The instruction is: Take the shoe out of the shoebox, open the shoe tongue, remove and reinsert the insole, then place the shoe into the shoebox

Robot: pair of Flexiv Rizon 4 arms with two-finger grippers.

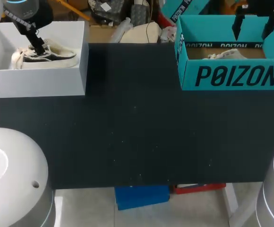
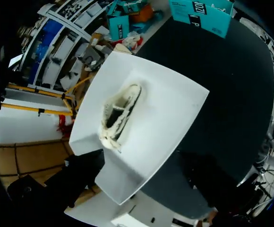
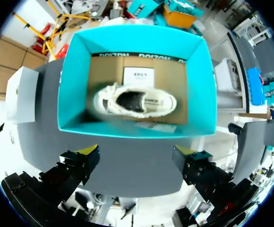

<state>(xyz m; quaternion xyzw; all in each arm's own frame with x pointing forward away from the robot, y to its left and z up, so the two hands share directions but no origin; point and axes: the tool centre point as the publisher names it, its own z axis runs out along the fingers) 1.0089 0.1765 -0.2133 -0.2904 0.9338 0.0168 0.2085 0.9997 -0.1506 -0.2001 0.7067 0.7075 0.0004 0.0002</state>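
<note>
Right wrist view shows the right gripper [image 3: 137, 152] with its two yellow fingertips [image 3: 89, 150] spread wide, holding nothing and touching nothing. It hangs above the near wall of the teal shoebox [image 3: 71, 71]. The cream shoe [image 3: 134, 100] lies on its sole on the brown cardboard floor of that box, ahead of the fingers and well apart from them, its dark opening facing up. In the head view the same fingers stand apart over the box at the far right of the black table [image 1: 137, 132], and the front wall hides all but the top of the shoe. At the far left, the left gripper [image 1: 37, 47] sits over a white box [image 1: 38, 82] that holds a second shoe [image 1: 45, 56], pale with dark trim. It is spread wide. Its yellow tips do not show in the left wrist view, where only dark parts of the hardware sit near the box's edge. From the head view, it is unclear whether the gripper touches the second shoe.
</note>
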